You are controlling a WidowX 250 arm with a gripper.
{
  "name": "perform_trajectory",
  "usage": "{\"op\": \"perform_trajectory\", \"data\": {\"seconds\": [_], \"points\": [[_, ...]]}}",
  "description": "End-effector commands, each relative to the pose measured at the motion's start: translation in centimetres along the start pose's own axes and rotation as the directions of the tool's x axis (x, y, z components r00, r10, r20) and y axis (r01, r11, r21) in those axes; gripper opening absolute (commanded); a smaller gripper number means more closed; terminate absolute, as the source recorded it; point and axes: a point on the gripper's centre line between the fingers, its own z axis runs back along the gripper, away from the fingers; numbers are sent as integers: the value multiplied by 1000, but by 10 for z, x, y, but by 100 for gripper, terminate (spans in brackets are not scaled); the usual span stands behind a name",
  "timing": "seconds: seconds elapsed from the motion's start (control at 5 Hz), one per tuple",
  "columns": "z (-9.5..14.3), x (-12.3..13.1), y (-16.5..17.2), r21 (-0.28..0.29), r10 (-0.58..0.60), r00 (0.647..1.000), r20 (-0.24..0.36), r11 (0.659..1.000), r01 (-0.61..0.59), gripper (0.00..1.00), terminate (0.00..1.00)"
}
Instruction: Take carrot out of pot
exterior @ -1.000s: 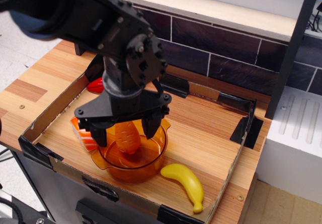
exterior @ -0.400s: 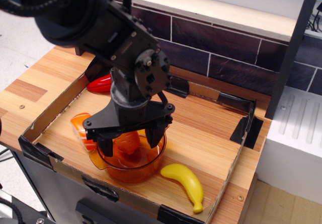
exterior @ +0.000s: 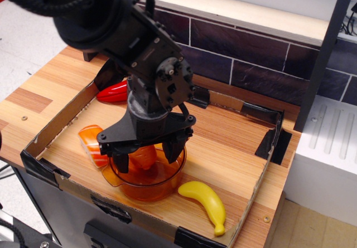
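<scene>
The translucent orange pot (exterior: 149, 185) stands near the front edge of the cardboard tray. The orange carrot (exterior: 143, 156) lies inside it, leaning toward the pot's back rim, partly hidden by the gripper. My black gripper (exterior: 147, 159) hangs straight over the pot with its two fingers (exterior: 172, 150) lowered to either side of the carrot. The jaws stand wide, with a visible gap between each finger and the carrot, so the gripper is open.
An orange-and-white sushi piece (exterior: 92, 144) lies just left of the pot. A yellow banana (exterior: 206, 202) lies to its right. A red chili pepper (exterior: 114, 92) sits at the back left. Low cardboard tray walls (exterior: 261, 182) ring the toys. A dark tiled wall stands behind.
The gripper has moved slightly right and lower, so its open fingers now reach down around the carrot in the pot. The carrot and pot have stayed put.
</scene>
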Motion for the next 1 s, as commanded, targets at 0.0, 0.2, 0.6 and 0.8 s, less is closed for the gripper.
{"op": "perform_trajectory", "data": {"seconds": [0.0,0.2,0.6,0.8], "points": [[3,1,-14,-22,5,1000,26,1000,-4,0,0],[5,-2,-13,-27,-8,1000,23,1000,8,0,0],[29,-4,-7,-52,-14,1000,-11,999,13,0,0],[63,-1,-16,-107,8,999,-31,994,-12,0,0]]}}
